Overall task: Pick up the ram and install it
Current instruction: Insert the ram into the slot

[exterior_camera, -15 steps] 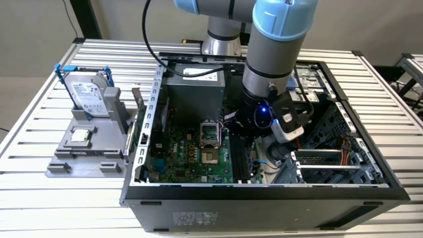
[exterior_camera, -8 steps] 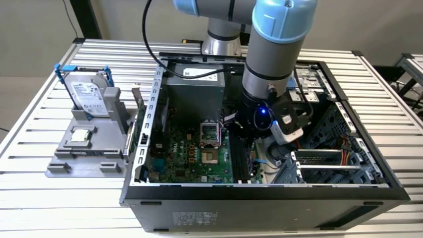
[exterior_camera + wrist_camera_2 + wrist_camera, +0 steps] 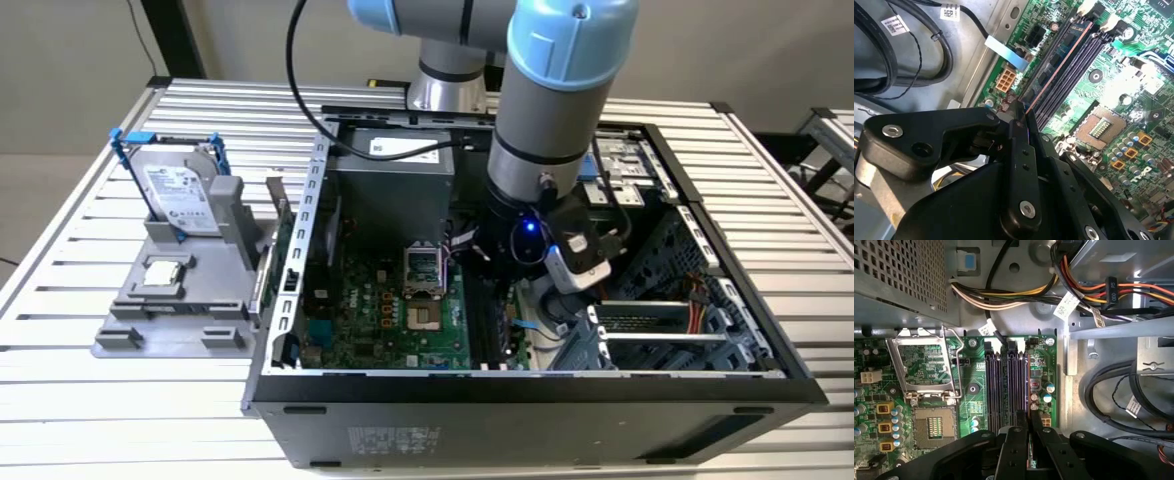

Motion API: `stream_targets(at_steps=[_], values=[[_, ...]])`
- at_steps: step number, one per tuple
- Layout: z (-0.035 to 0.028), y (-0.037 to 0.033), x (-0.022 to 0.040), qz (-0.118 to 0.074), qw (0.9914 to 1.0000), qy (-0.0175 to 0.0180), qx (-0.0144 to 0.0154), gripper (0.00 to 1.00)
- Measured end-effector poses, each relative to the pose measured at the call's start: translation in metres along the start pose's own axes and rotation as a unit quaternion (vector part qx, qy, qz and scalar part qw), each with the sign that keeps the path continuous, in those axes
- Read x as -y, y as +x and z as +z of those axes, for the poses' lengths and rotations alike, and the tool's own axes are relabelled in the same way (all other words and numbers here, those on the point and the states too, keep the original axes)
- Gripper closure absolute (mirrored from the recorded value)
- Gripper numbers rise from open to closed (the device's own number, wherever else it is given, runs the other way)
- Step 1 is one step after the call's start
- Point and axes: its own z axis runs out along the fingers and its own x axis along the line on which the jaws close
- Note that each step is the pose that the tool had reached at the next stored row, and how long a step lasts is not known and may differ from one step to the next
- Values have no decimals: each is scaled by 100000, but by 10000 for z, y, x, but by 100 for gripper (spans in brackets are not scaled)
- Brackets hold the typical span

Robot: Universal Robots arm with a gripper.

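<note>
Between your gripper (image 3: 1023, 116) fingertips sits the ram (image 3: 1054, 67), pinched on edge near the middle of its length; jaws narrow, clamped on the thin board. You see the same in the first wrist view: gripper (image 3: 1028, 421) closed on the ram (image 3: 1027, 385), standing in line with the outermost of the memory slots (image 3: 1004, 385). Whether it's fully seated, can't tell.

Handling, my read: light, stiff, thin, fragile. Grip the flat faces near the top edge, keep off the contact edge and chips, don't twist or it could crack.

Long axis runs straight out on both sides of your fingertips, parallel to the slots, one end at the white slot latches (image 3: 1099, 15). Board stands upright, contact edge down to the motherboard (image 3: 974, 390).

Further out: open CPU socket (image 3: 931, 422) beside the slots, then the cable bundle (image 3: 1004, 295) beyond. Exterior view: arm (image 3: 534, 150) reaches down into the computer case (image 3: 534, 385).
</note>
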Motion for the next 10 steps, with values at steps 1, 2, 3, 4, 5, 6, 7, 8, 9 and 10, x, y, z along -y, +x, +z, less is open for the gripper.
stream_targets(at_steps=[1, 2, 3, 4, 5, 6, 7, 8, 9, 10], values=[[2, 0, 4, 4, 100000, 0, -2, 100], [4, 0, 10, 2, 100000, 8, -3, 100], [6, -1, 15, 2, 100000, 3, -3, 100], [7, -1, 21, 2, 100000, 2, -1, 100], [8, -1, 24, 1, 100000, 4, -3, 100], [10, -1, 25, 0, 100000, 6, -2, 100], [11, -1, 25, 1, 100000, 9, -3, 100], [10, -1, 25, 0, 100000, 14, -3, 100], [11, -1, 25, -1, 100000, 13, -3, 100], [12, -1, 25, 2, 100000, 6, 0, 100]])
